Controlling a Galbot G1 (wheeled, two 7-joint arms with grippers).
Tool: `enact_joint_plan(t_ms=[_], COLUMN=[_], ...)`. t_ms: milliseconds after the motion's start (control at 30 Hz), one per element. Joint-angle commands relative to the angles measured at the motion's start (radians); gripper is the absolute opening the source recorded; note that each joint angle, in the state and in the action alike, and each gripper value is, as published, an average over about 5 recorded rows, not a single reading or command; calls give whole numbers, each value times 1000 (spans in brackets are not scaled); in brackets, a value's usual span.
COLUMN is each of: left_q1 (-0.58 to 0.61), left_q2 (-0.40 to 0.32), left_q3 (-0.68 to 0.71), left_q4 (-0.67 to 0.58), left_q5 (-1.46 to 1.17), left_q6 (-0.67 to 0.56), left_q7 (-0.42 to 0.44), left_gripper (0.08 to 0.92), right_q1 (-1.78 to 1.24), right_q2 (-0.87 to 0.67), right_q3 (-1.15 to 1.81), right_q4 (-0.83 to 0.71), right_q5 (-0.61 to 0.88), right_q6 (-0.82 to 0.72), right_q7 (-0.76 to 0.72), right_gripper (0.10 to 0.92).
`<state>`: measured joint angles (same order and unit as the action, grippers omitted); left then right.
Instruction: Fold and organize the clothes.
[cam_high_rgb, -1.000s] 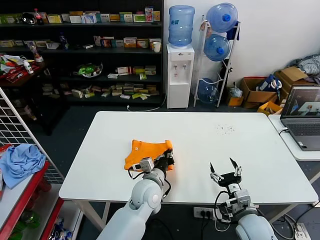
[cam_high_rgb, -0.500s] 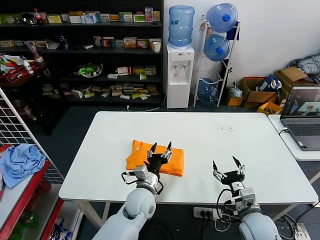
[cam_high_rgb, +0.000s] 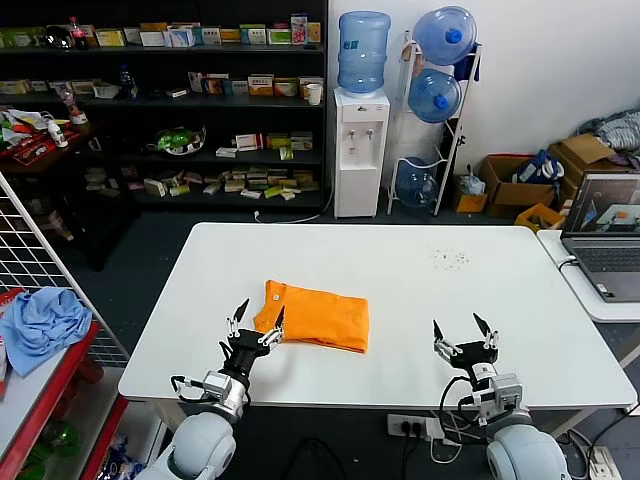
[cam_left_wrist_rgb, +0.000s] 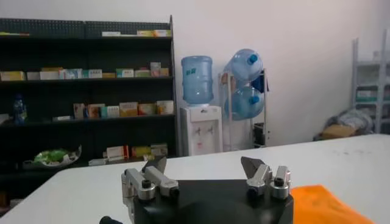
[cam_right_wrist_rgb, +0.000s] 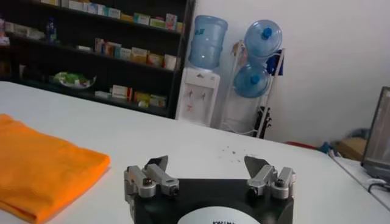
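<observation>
Fingers of left gripper (cam_high_rgb: 254, 322) and right gripper (cam_high_rgb: 465, 335) spread, empty, flanking folded orange T-shirt (cam_high_rgb: 318, 316).

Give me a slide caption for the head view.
Folded orange T-shirt on white table; left gripper and right gripper open, empty.

The orange T-shirt (cam_high_rgb: 316, 316) lies folded into a flat rectangle on the white table (cam_high_rgb: 430, 290), towards its near left part. The left gripper (cam_high_rgb: 256, 318) hovers at the shirt's near left corner, fingers spread and holding nothing. The right gripper (cam_high_rgb: 465, 332) sits well apart near the table's front right edge, fingers also spread. A light blue cloth (cam_high_rgb: 42, 322) rests on a rack at far left.
</observation>
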<state>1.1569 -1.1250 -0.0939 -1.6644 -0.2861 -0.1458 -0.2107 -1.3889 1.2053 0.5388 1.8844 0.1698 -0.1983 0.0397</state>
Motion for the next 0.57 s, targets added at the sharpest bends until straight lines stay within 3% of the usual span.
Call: enact_joint_plan(t_ms=[33,233,567], left_q1=[125,132,142], left_q2=[76,81,96], left_q3=[-185,-270,-318], left_q4=[-30,-46,-66], left_q5=[142,141,87], left_q6=[62,103,128], left_q7=[121,162,158], left_gripper=[823,823,823], right_q1=[-16,-31,-39], right_q2=[44,41,32], right_q3=[117,136,141], right_q4=[15,30,27], right_q5=[-18,-23,-9], right_q6=[-35,-22,-8], right_q7=[-88,-100,-96], right_gripper=[823,823,823])
